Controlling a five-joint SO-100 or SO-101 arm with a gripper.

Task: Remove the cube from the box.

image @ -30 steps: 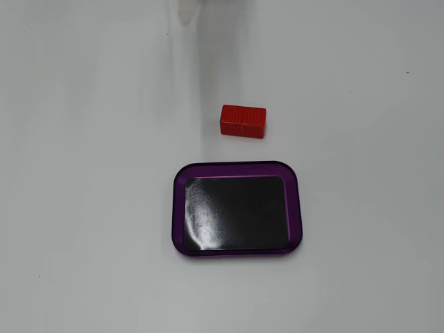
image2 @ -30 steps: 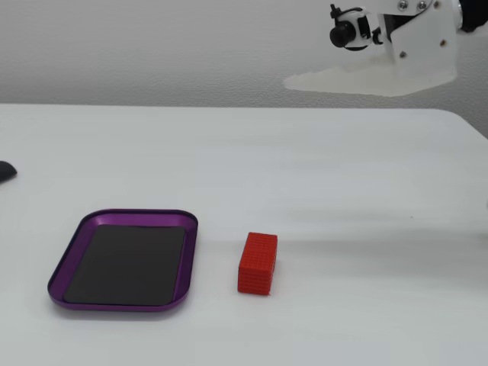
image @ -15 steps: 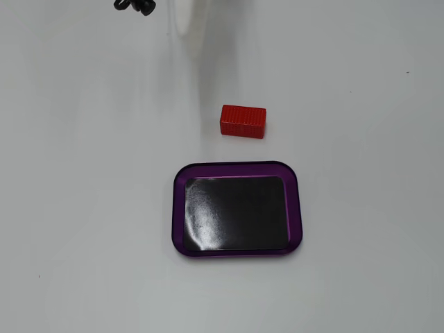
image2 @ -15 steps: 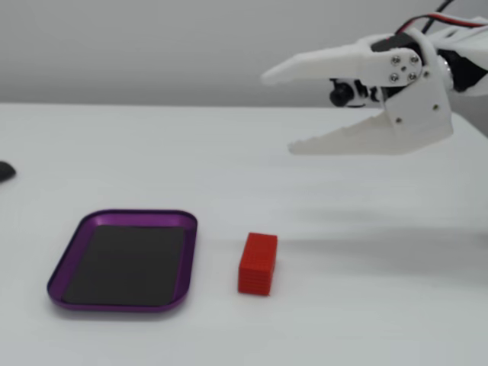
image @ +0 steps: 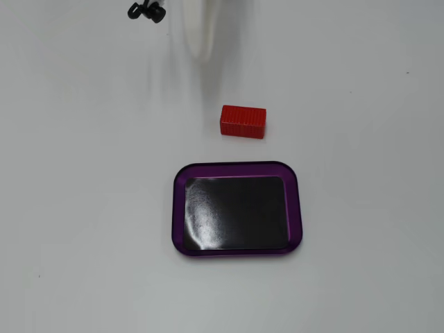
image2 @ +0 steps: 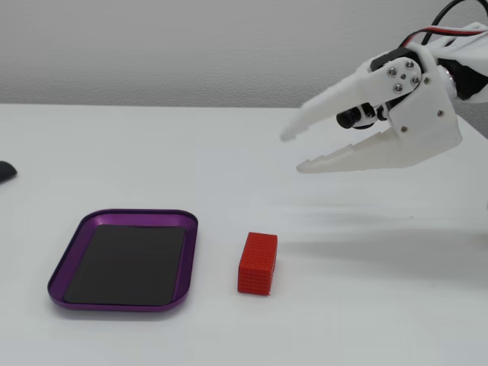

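Note:
The red ribbed cube (image: pixel 243 121) lies on the white table just beyond the box's far rim in a fixed view, and to the right of the box in the other fixed view (image2: pixel 258 263). The box (image: pixel 237 250) is a purple-rimmed tray with a glossy black bottom, and nothing lies in it; it also shows at the lower left (image2: pixel 181 259). My white gripper (image2: pixel 291 151) hangs in the air above and to the right of the cube, jaws open and empty. From above a blurred white fingertip (image: pixel 200 31) shows at the top edge.
A small black part of my gripper shows at the top edge from above. A dark object (image2: pixel 6 171) pokes in at the left edge. White table surface lies all around the box and cube.

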